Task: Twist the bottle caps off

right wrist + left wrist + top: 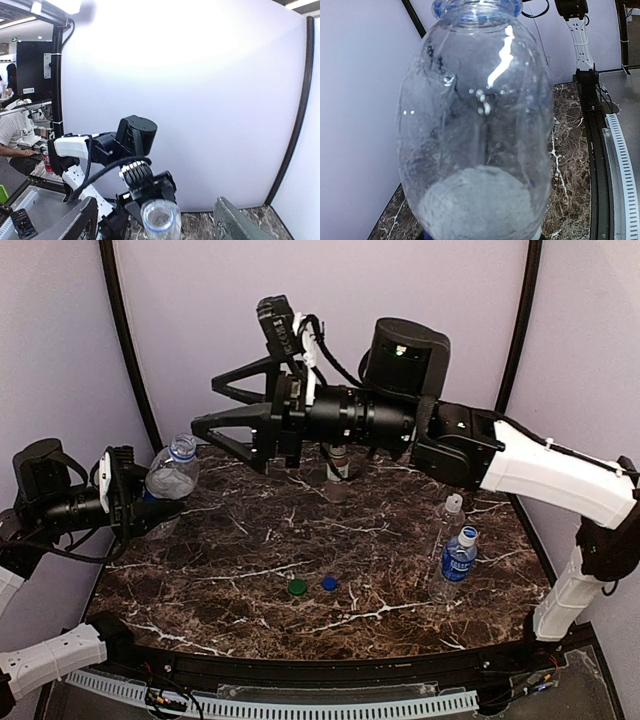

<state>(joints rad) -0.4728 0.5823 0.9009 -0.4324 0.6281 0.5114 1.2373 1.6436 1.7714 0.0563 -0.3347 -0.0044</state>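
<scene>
My left gripper [150, 502] is shut on a clear bottle [172, 475] with a blue neck ring, held tilted above the table's left edge. The bottle fills the left wrist view [475, 125] and hides the fingers. Its mouth [161, 217] is open, with no cap. My right gripper [203, 404] is open and empty, raised just up and right of that mouth, which shows between its fingers [85, 222]. A green cap [297, 587] and a dark blue cap [329, 583] lie loose on the table. A clear bottle [338, 465] stands behind the right arm.
A plain clear bottle with a white cap [447, 525] and a blue-label bottle with a white and blue cap [458, 560] stand at the right. The marble table [250, 540] has a black rail along its near edge. Pale walls close in the back and sides.
</scene>
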